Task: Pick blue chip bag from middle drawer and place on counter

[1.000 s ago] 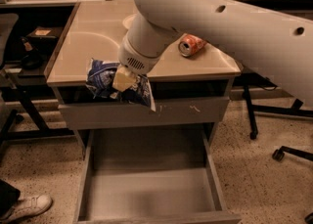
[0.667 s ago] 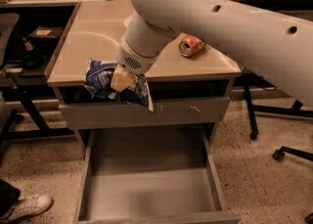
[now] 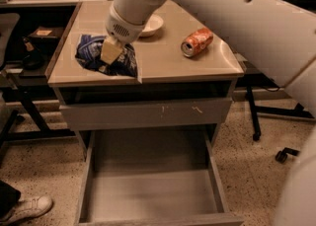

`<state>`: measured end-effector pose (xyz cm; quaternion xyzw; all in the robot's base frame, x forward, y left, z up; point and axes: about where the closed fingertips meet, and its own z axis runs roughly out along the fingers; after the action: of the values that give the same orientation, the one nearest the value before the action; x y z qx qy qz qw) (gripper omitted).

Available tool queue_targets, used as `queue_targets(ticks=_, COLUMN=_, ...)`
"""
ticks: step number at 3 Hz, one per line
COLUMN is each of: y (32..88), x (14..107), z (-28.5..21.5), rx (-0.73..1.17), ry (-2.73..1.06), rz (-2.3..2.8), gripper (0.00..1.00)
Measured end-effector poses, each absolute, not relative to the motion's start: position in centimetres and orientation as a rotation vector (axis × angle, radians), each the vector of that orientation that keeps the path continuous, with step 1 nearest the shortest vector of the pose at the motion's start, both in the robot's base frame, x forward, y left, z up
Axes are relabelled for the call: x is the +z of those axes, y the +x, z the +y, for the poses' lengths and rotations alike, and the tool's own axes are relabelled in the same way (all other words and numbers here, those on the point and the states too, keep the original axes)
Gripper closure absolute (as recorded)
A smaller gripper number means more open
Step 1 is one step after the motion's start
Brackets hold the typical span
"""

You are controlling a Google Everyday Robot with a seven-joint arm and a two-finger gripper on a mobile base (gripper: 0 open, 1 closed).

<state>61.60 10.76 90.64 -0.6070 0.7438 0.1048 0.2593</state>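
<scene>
- Gripper [image 3: 109, 55]: beige fingers clenched on the blue chip bag [image 3: 88, 52], over the front left part of the counter [image 3: 168, 62]. The thick white arm [image 3: 212, 8] comes down to it from the upper right.
- Blue chip bag: crumpled dark blue foil with white print, bulging out on both sides of the fingers. Its right lower corner reaches past the counter's front edge. Whether the bag lies on the surface or hangs just above it cannot be told.
- White bowl [image 3: 152, 23]: behind and to the right of the gripper, on the counter. The wrist covers its left part, and only part of its inside can be seen.
- Orange soda can [image 3: 196, 41]: lying on its side, well to the right of the gripper, its open end turned toward the front. It is apart from both the bowl and the bag.
- Grey drawer front [image 3: 148, 114]: directly below the gripper, under the counter edge, closed and scratched.
- Middle drawer [image 3: 153, 193]: pulled out, lower still and toward the viewer. Its flat grey bottom and low side walls are in view.
- Surroundings: a white shoe [image 3: 28, 206] on the speckled floor far below left, and a chair caster [image 3: 282, 156] far below right.
</scene>
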Motion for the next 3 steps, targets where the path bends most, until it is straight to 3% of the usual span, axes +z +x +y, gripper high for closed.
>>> queue_targets(ticks=3, y=71.1, x=90.1, z=15.5, rx=0.301, ry=-1.672, rz=1.977, gripper=1.00)
